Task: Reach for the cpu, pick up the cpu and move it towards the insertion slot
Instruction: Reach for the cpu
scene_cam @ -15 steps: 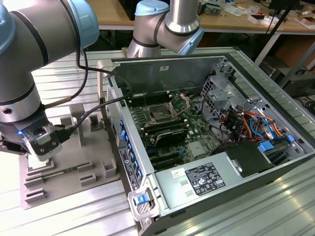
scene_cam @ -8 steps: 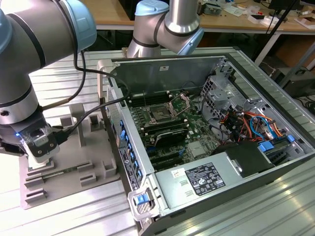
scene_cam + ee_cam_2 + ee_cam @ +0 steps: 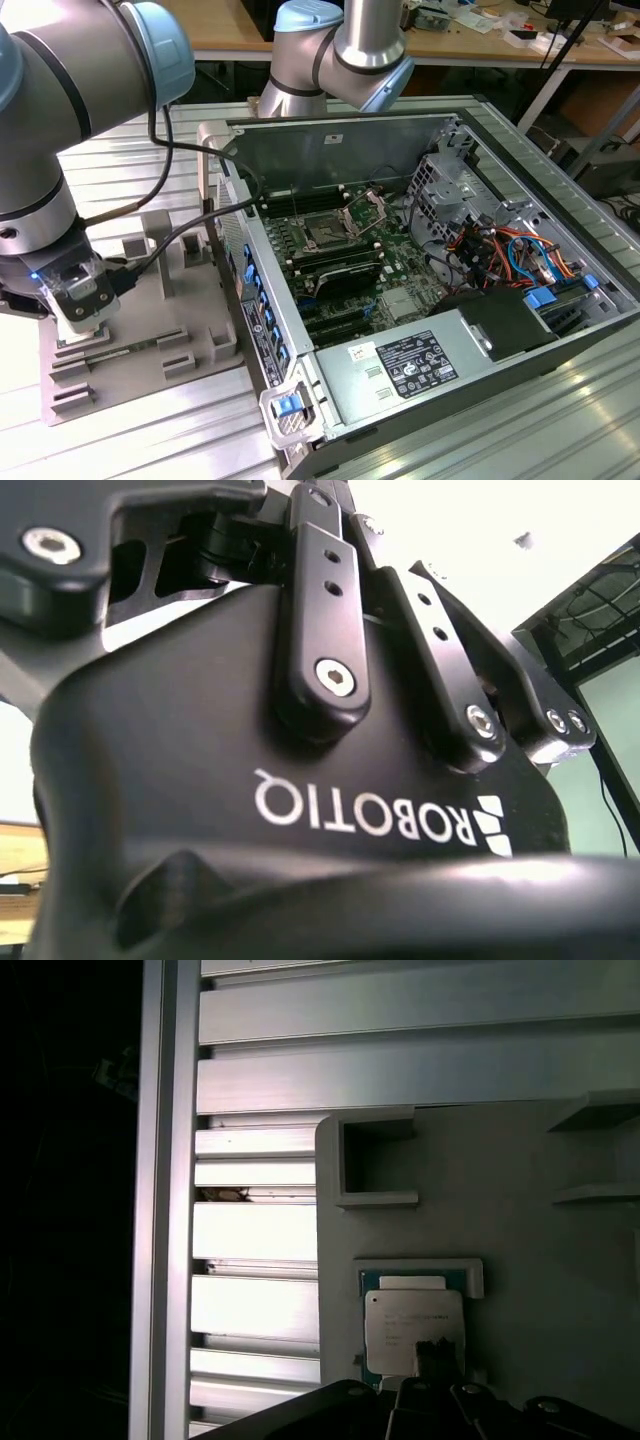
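Observation:
In the first wrist view the cpu, a small square chip with a shiny whitish top, lies flat in a grey tray frame on the grey fixture plate. My gripper hangs right over the chip's near edge and covers part of it. In the exterior view the gripper is low over the fixture plate at the exterior view's left. The insertion slot, a square socket with a dark centre and raised metal bracket, sits on the motherboard inside the open computer case. The second wrist view looks at the gripper's black housing.
The open computer case stands to the exterior view's right of the plate, with a power supply, coloured cables and long black memory slots. Grey upright blocks rise from the plate. Ribbed aluminium table lies beside the plate's edge.

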Controlling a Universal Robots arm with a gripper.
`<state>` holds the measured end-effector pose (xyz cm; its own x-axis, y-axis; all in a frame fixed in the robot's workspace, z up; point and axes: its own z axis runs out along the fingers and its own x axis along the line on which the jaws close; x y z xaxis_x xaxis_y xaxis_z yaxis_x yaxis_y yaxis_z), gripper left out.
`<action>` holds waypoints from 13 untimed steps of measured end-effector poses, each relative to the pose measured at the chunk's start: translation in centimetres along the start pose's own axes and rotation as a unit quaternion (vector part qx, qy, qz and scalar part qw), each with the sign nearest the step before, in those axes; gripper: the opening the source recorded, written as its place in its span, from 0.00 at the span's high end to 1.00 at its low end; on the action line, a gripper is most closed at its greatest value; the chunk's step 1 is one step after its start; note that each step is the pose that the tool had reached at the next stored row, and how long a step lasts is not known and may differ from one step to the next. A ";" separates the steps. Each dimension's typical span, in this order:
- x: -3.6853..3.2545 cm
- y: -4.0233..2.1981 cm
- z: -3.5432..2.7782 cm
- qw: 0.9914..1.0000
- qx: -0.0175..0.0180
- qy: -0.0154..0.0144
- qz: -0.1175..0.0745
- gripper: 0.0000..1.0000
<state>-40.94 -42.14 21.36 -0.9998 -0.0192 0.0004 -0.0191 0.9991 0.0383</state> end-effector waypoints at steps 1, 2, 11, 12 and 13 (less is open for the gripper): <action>0.02 0.00 0.03 1.000 0.000 0.000 0.000 0.89; 0.05 0.00 0.09 1.000 0.000 0.000 0.000 0.89; 0.20 -0.01 0.44 1.000 0.000 0.000 0.000 0.89; 0.20 -0.02 0.48 1.000 0.000 0.000 0.000 0.89; 0.21 -0.02 0.52 1.000 0.000 0.000 0.000 0.89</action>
<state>-41.15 -42.15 20.84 -0.9998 -0.0192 0.0006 -0.0192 0.9991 0.0382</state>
